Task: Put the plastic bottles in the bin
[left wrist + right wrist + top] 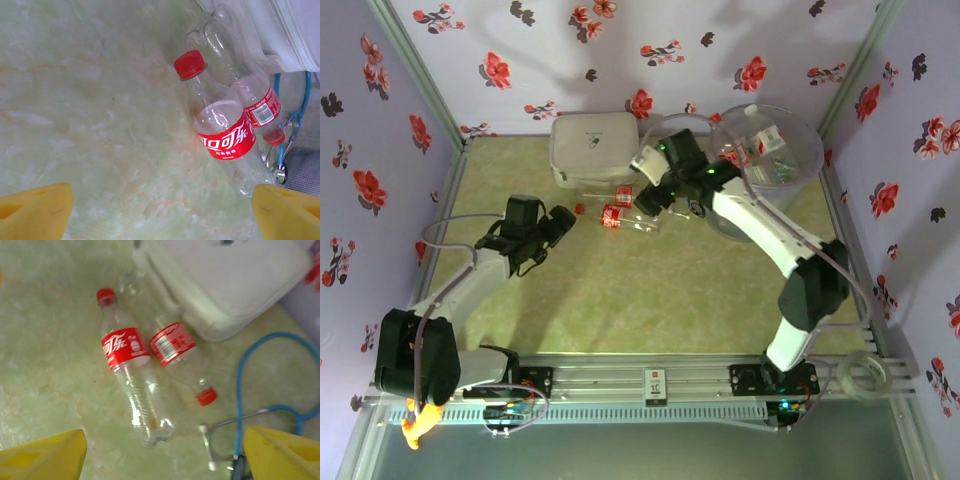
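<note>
Found two red-label bottles (125, 347) lying on tabletop (620, 290) just beside white case (592, 148) — more bottles (770, 140) inside bin (807, 165), right of case. Found left claw (162, 212) released, right claw (165, 455) released — nothing gripped.

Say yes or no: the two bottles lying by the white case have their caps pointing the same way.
No: the bottle beside the case has its cap to the right, the other bottle has its cap to the left.
</note>
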